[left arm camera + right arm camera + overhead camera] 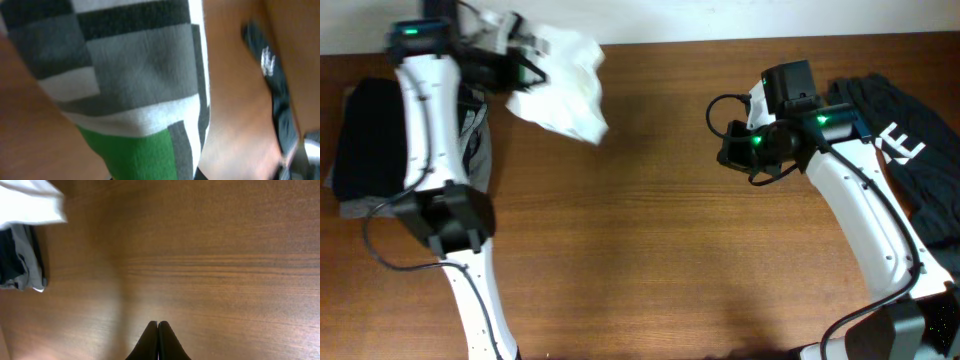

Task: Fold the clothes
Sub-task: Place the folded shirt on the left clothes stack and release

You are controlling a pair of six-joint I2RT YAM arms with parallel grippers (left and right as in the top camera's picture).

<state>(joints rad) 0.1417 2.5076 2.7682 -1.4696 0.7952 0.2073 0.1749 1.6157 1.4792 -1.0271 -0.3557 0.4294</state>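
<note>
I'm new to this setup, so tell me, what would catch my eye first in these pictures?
A white T-shirt hangs bunched in the left gripper at the far left of the table. The right gripper, shut and empty, hovers over bare wood, and a black shirt with white lettering lies crumpled at the right edge.

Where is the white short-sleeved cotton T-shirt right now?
Overhead view, top left: the white short-sleeved cotton T-shirt is bunched up against the left gripper, just right of the folded black and grey garments.
</note>
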